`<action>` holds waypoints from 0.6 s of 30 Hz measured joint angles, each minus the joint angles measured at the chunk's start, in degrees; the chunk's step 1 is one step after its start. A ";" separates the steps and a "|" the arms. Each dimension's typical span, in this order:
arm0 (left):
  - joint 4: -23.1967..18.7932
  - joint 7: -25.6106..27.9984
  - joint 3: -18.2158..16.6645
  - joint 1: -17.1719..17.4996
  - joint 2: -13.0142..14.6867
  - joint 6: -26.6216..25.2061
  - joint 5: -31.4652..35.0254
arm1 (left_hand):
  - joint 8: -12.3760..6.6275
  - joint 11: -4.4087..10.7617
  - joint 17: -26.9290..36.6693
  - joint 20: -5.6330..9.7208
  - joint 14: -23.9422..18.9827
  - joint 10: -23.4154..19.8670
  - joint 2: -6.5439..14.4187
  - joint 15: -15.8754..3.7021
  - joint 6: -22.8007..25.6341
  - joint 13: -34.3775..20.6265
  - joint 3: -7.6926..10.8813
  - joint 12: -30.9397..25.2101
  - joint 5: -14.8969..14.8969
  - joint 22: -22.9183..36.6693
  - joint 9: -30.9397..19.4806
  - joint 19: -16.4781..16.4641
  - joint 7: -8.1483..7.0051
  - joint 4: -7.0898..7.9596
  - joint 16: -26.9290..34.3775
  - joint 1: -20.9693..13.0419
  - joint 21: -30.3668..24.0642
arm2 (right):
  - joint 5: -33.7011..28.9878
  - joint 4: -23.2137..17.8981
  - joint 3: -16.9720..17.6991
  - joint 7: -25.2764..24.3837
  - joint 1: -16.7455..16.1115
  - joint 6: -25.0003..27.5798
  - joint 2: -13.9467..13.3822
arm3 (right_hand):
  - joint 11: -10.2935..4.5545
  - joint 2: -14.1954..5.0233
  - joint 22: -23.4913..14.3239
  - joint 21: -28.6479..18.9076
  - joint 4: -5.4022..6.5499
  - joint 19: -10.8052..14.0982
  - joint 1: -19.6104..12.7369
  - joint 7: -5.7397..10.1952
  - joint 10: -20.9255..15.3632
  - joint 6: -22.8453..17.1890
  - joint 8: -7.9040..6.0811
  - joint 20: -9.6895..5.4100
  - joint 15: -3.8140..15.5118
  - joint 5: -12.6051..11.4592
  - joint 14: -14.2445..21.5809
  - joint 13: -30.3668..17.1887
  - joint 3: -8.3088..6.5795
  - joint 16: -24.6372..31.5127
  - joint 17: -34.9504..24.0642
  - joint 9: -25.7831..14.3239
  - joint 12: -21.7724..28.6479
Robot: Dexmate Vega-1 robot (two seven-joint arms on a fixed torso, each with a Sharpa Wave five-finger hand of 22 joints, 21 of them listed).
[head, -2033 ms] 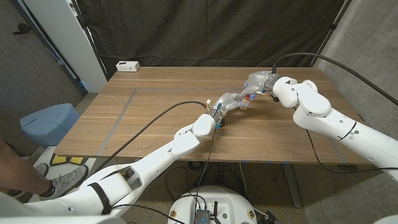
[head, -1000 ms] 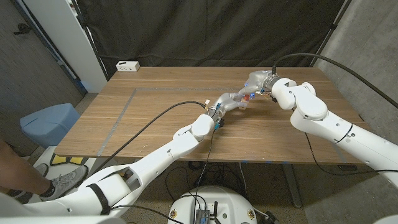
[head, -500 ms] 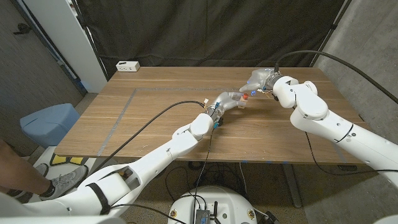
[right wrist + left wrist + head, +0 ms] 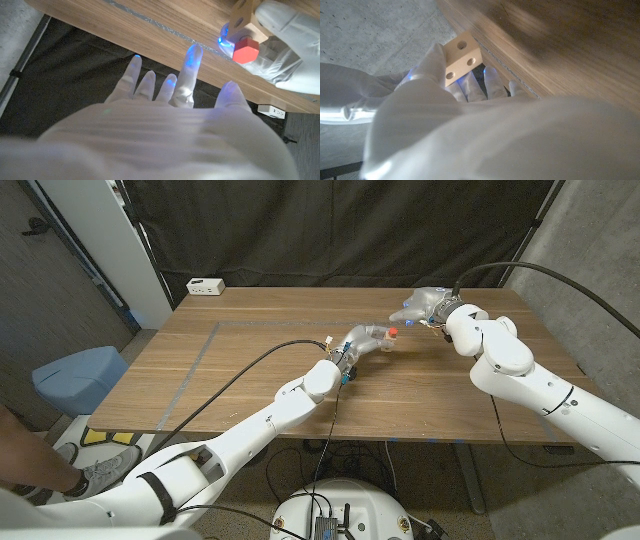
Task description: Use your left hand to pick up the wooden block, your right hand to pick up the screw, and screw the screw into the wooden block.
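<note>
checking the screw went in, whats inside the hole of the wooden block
A red screw sits in the wooden block, held by the left robot hand. Only its head shows; the shank is hidden inside.

Pale bare-wood block (image 4: 462,58), glossy red plastic screw head (image 4: 245,50), matt grained wooden table (image 4: 250,360).

Your left hand (image 4: 287,47) hides part of the wooden block (image 4: 245,17); the picture edge crops its top.
</note>
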State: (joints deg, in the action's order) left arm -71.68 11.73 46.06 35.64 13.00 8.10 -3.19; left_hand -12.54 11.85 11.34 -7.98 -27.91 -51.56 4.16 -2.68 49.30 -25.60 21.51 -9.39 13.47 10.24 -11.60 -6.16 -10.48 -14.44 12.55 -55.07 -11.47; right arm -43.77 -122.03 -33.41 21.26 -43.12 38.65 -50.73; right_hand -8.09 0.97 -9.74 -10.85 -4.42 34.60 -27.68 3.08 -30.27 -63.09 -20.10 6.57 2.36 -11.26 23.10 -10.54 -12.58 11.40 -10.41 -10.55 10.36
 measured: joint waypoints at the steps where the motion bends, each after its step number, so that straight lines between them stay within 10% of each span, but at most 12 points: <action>1: 0.00 -0.08 0.00 0.00 0.00 0.01 -0.15 | 0.00 0.00 0.00 0.00 0.00 0.00 0.00 0.00 0.00 0.00 0.00 0.00 0.00 0.00 0.00 0.00 0.00 0.00 0.00 0.00 0.00 | 1.52 -0.04 0.16 -2.03 -0.18 0.49 0.02 | 0.23 0.00 0.00 0.00 0.00 0.00 0.00 -0.07 0.23 0.32 0.25 0.00 0.00 0.00 0.00 0.00 0.00 0.00 -0.05 0.00 0.00; 18: -1.16 -0.89 -0.84 0.40 0.35 0.03 -1.86 | 0.15 -0.67 -0.16 0.21 0.00 -0.68 -0.76 0.00 0.10 0.00 -0.41 0.00 -0.06 0.00 0.04 -0.21 -0.09 0.42 0.00 0.76 0.00 | 12.10 -0.67 3.17 -13.46 -4.10 1.83 -0.17 | 1.79 -0.30 0.15 0.00 -0.48 0.51 0.30 0.75 1.79 4.60 3.06 0.50 -0.62 0.00 -0.61 0.01 -0.02 0.00 -0.14 -0.27 0.00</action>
State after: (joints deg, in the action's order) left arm -72.83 10.84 45.23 36.04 13.35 8.14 -5.05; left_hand -12.39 11.19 11.18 -7.77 -27.91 -52.24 3.40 -2.68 49.40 -25.60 21.11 -9.39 13.41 10.24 -11.56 -6.37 -10.57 -14.02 12.55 -54.31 -11.47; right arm -31.67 -122.70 -30.24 7.80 -47.22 40.48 -50.90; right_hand -6.30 0.66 -9.59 -10.85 -4.90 35.11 -27.38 3.83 -28.48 -58.49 -17.04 7.08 1.74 -11.26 22.49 -10.54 -12.59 11.40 -10.55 -10.82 10.36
